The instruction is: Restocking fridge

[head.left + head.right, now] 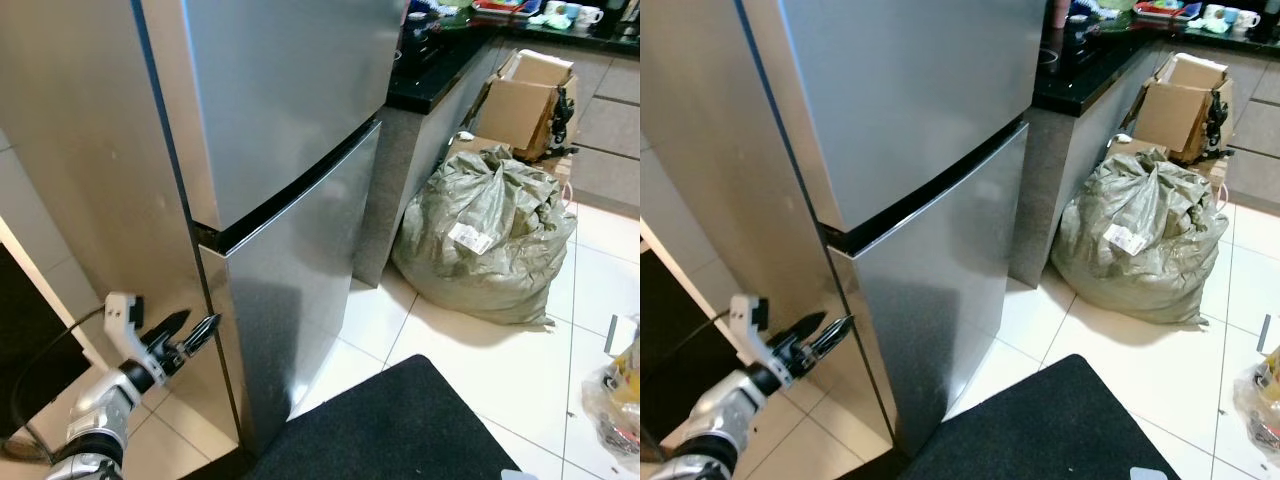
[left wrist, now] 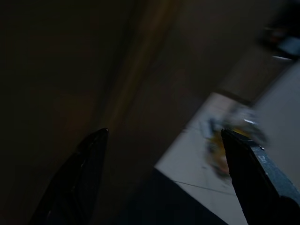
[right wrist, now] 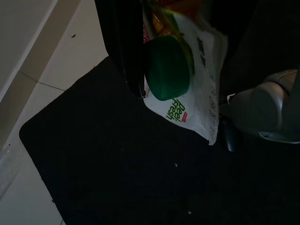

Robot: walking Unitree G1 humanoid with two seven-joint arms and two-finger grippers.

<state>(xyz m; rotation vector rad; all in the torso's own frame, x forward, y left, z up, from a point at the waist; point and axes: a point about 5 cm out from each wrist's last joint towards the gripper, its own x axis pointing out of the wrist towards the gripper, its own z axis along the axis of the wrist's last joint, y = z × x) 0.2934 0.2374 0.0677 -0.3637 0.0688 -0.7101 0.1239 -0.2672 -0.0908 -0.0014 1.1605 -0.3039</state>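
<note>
A tall stainless fridge (image 1: 290, 130) stands shut, with an upper door and a lower door (image 1: 300, 290). My left gripper (image 1: 192, 330) hovers low at the fridge's left front corner, beside the lower door's edge, open and holding nothing. In the left wrist view its fingers (image 2: 79, 178) stand wide apart in front of the dark fridge side. My right gripper (image 3: 154, 86) is shut on a white "Peel Fresh" juice pack (image 3: 187, 103) with a green cap (image 3: 168, 68). It hangs over the black mat (image 3: 117, 168).
A black floor mat (image 1: 400, 425) lies before the fridge. A stuffed grey-green sack (image 1: 490, 235) sits on the tiles to the right, with a cardboard box (image 1: 525, 100) behind it. A black counter (image 1: 440, 60) adjoins the fridge. A plastic bag (image 1: 618, 395) lies at far right.
</note>
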